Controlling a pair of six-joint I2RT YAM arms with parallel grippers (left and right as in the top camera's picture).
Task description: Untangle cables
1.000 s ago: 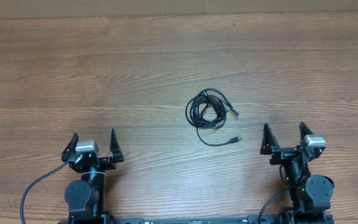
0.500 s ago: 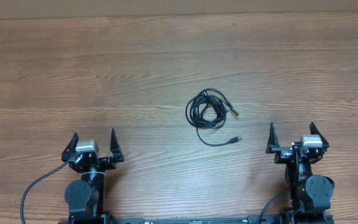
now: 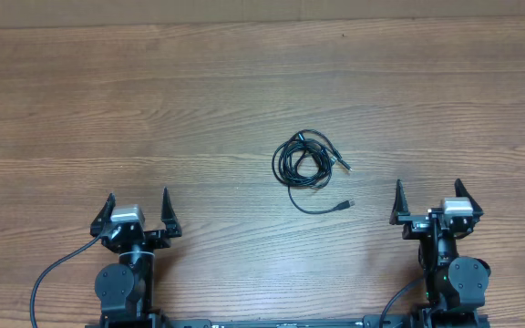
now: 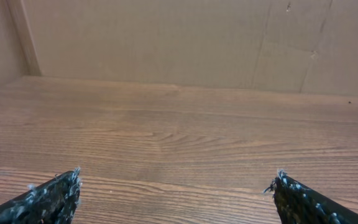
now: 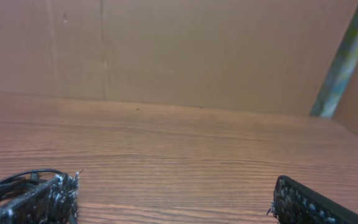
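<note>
Left gripper (image 3: 138, 202): spread wide, holding nothing. Right gripper (image 3: 429, 191): spread wide, holding nothing. Cables (image 3: 306, 161): bundled in a loose coil ahead of and between both grippers, nearer the right one, with a free plug end (image 3: 348, 203) trailing toward it.

Probable risks:
- Closing on several overlapped strands at once, tightening the tangle.
- Pulling with one gripper only, dragging the whole coil unparted.

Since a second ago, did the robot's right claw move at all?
Yes. The right gripper has shifted a little to the right in the overhead view, farther from the cables, which have stayed put.
</note>
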